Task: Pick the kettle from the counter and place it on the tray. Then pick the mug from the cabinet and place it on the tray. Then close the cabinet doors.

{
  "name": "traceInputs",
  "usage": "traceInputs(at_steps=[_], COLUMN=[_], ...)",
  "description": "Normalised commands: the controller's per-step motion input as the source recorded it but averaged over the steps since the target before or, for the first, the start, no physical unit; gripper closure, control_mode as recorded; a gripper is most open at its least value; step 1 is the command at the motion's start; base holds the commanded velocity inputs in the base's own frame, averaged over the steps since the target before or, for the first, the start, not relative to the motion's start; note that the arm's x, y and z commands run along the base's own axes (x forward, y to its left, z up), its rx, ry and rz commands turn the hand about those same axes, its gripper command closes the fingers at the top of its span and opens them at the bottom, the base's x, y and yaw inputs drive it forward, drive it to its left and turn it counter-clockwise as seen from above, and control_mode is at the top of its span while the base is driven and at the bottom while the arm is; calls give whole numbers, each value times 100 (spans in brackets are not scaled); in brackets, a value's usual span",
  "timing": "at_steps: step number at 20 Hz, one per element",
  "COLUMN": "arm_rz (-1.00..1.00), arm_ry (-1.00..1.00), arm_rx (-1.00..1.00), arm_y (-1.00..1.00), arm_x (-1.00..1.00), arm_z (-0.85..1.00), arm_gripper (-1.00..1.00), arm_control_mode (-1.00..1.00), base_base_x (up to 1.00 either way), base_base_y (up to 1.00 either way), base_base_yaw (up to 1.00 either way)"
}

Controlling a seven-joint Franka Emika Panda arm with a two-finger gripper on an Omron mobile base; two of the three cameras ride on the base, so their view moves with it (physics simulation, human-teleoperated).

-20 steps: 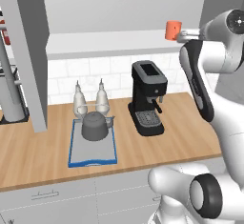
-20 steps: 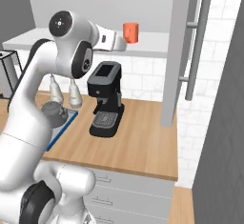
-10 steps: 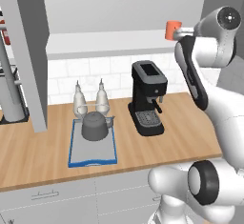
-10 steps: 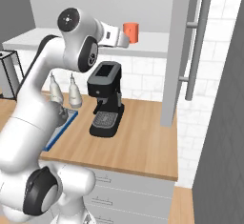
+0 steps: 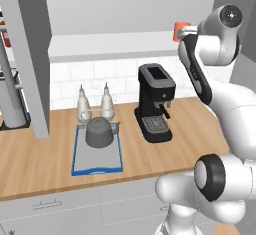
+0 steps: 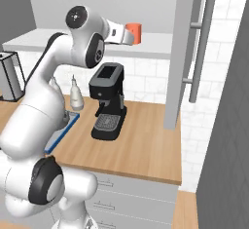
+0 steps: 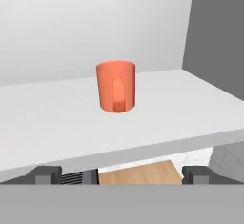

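Since the earlier frames the arm's upper joints have swung further up and toward the cabinet [image 6: 160, 13], carrying the hand nearer the mug [image 7: 116, 86]; everything on the worktop is unchanged in position.

Mug: upright on the pale shelf board [image 7: 71, 118] inside the cabinet, handle turned toward the hand camera, standing a little way back from the board's front edge. In the right base view the mug [image 6: 133, 33] sits just beyond the end of the hand; in the left base view it [image 5: 180, 30] is partly hidden behind the wrist.

Gripper [image 7: 123, 174]: level with the shelf edge, short of the mug and not touching it. The two fingertips [image 7: 47, 174] stand far apart at the bottom corners of the hand view, with nothing between them (spread wide, empty).

Kettle [image 5: 100, 132]: resting on the tray [image 5: 82, 165], toward its far end, handle arched above it. The tray lies flat on the counter [image 5: 40, 164]. Two pale shakers [image 5: 84, 105] stand just behind the tray against the tiled wall.

Coffee machine [image 5: 155, 109]: black, on the counter to the right of the tray, apart from it, below the shelf.

Cabinet doors: the right one [image 6: 187, 52] stands open, edge-on in the right base view, its long silver bar handle [image 6: 200, 47] facing right. The left door [image 5: 27, 54] also stands open, hanging forward over the counter.
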Motion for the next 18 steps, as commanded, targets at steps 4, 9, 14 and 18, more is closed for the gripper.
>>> traceInputs(at_steps=[4,9,14,18], arm_rz=[0,0,0,0], arm_ry=[0,0,0,0], arm_rx=[0,0,0,0], arm_y=[-6,-5,0,-4], arm_x=[32,29,31,25], arm_z=[0,0,-7,-4], arm_gripper=[-100,-100,-100,-100], arm_control_mode=[-100,-100,-100,-100], base_base_x=[0,0,0,0], base_base_y=[0,0,0,0], base_base_yaw=[0,0,0,0])
